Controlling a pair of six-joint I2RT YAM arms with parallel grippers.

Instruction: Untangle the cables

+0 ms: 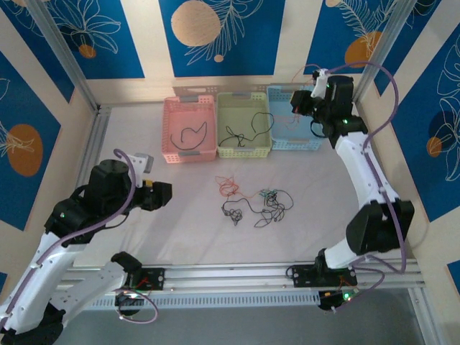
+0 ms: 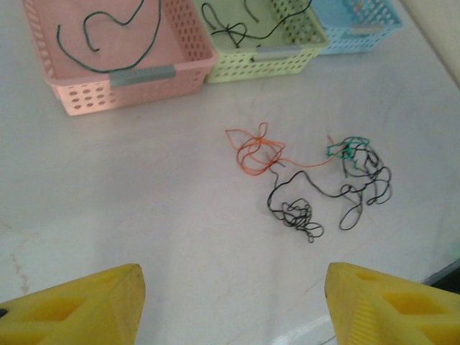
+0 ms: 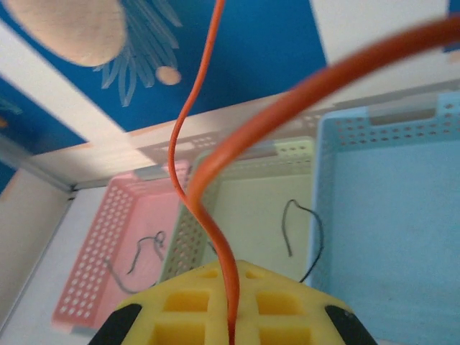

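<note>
- Orange cable [image 3: 201, 176]: one strand, pinched between the pads of the right tool [image 3: 231, 309]. It is held up over the blue basket [image 1: 296, 146], at about 1 o'clock on the bench [image 1: 180, 237].
- Right tool: clenched on that strand, and nothing else can be seen in its grip.
- Left tool [image 2: 230, 316]: released, yellow pads wide apart with nothing between them. It hovers at 9 o'clock of the tangle, facing it.
- Remaining cables [image 2: 298, 215]: a loose knot at mid-bench, mostly black, with an orange loop on its 10 o'clock side and a green snarl towards 2 o'clock. The strands cross and touch one another.
- Pink basket [image 1: 189, 154], 11 o'clock: one dark cable [image 1: 192, 133] lying inside.
- Green basket [image 1: 244, 152], 12 o'clock: one black cable [image 1: 241, 136] lying inside.
- Step in hand, as judged: delivery of the freed orange strand to the blue basket, while the left arm stands ready at the tangle.
- Next move, as judged: lower the right tool and let go inside the basket walls. The left tool then needs to come down on a single outlying strand, probably the orange loop, and draw it clear without dragging the whole knot along.
</note>
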